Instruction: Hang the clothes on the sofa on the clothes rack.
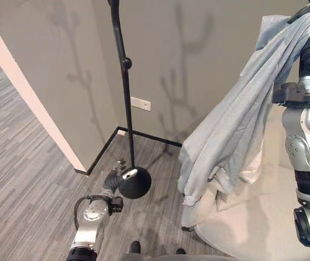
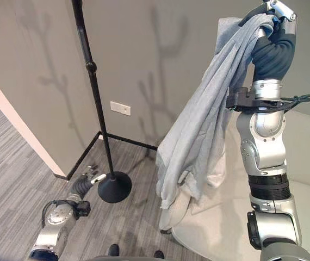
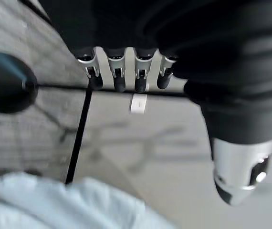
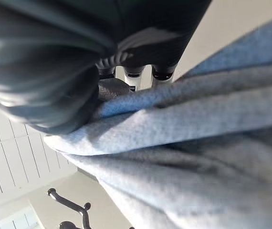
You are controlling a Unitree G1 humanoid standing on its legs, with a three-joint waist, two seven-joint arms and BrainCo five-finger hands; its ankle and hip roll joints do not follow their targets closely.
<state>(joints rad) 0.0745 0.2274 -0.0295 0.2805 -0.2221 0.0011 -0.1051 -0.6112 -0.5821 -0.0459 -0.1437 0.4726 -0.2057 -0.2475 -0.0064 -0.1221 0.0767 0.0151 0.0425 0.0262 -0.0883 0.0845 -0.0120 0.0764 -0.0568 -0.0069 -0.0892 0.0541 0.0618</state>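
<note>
A grey sweatshirt (image 2: 204, 125) hangs in long folds from my right hand (image 2: 273, 24), which is raised high and shut on its upper edge; the wrist view shows the cloth (image 4: 188, 124) bunched under the fingers (image 4: 136, 76). Its lower end drapes down to the pale sofa (image 2: 307, 147), with a paler piece of cloth (image 2: 216, 175) showing under the hem. The clothes rack is a thin black pole (image 2: 92, 70) on a round black base (image 2: 115, 186), standing left of the garment. My left hand (image 1: 119, 173) hangs low beside that base, fingers relaxed and holding nothing.
A grey wall with a white socket plate (image 1: 140, 103) stands behind the rack, and a black skirting strip (image 1: 152, 137) runs along its foot. A white wall edge (image 1: 30, 92) juts out on the left. Grey striped carpet (image 1: 24, 179) covers the floor.
</note>
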